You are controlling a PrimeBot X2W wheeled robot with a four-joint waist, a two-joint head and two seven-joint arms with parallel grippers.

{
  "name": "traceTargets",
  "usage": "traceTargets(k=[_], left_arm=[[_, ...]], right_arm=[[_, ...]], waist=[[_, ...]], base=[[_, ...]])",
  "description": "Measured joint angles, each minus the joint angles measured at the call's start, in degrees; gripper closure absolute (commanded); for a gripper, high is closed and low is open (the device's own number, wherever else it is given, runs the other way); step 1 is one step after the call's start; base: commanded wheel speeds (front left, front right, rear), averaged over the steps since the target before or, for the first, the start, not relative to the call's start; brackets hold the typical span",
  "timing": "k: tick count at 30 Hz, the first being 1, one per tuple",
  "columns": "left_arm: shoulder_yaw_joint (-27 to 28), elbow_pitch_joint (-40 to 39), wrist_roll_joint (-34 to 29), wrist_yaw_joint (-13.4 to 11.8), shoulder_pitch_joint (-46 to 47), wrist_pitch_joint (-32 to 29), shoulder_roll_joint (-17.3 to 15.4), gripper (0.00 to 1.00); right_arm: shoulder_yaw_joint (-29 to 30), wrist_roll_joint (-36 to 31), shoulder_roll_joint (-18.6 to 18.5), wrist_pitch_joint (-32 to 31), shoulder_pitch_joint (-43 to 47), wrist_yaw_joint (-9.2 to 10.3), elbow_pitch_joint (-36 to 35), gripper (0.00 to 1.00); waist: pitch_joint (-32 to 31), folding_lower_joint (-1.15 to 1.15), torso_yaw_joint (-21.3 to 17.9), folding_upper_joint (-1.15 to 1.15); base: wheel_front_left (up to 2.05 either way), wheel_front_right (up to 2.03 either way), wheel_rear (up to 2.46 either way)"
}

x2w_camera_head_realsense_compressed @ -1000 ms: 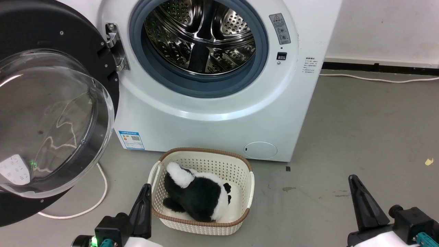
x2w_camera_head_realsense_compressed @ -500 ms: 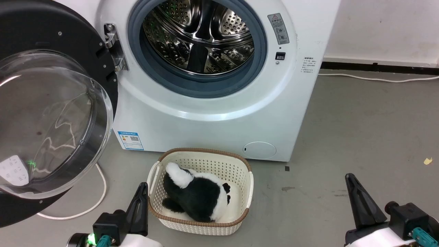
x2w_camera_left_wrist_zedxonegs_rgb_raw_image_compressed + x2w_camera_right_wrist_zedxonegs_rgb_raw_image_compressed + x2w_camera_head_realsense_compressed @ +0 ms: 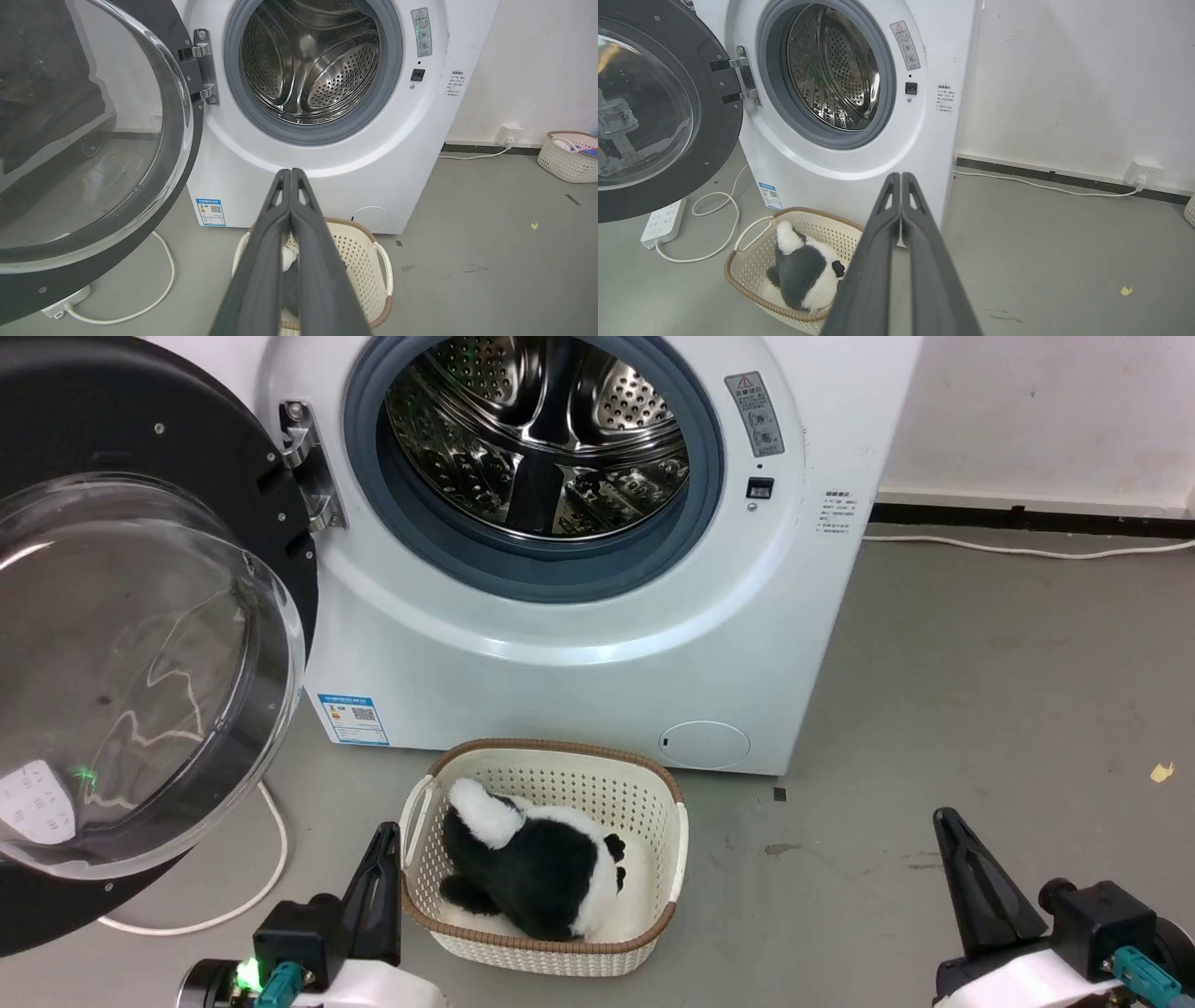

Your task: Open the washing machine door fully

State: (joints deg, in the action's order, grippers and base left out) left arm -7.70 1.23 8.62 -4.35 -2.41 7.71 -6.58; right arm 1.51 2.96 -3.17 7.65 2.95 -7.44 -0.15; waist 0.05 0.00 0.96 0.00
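Grey floor (image 3: 980, 663). Black-rimmed round glass door (image 3: 140, 644) stood wide. Left end effector (image 3: 383, 835), right end effector (image 3: 948, 821) were pinched together, empty; left, beside cream plastic basket (image 3: 560, 749), might clip it advancing.

Plush panda (image 3: 537, 877) in basket (image 3: 597, 789) (cream)

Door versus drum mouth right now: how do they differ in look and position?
The washing machine door has a glossy black rim around a bulging clear glass bowl; the drum mouth is a grey rubber ring around perforated steel. The door hangs swung out on its hinge, left of the opening; the drum mouth sits in the white front, uncovered. Both are round.
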Motion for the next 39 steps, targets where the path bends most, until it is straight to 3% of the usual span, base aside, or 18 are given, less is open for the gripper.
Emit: traceTargets(k=[39], left_arm=[[5.0, -0.7, -5.5, 2.7, 1.2, -5.2, 2.3, 1.0]], right_arm=[[-0.9, -1.9, 0.0, -5.1, -1.3, 0.0, 0.0, 1.0]], waist=[[0.0, 0.0, -0.7, 0.0]], base=[[0.0, 0.0, 0.0]])
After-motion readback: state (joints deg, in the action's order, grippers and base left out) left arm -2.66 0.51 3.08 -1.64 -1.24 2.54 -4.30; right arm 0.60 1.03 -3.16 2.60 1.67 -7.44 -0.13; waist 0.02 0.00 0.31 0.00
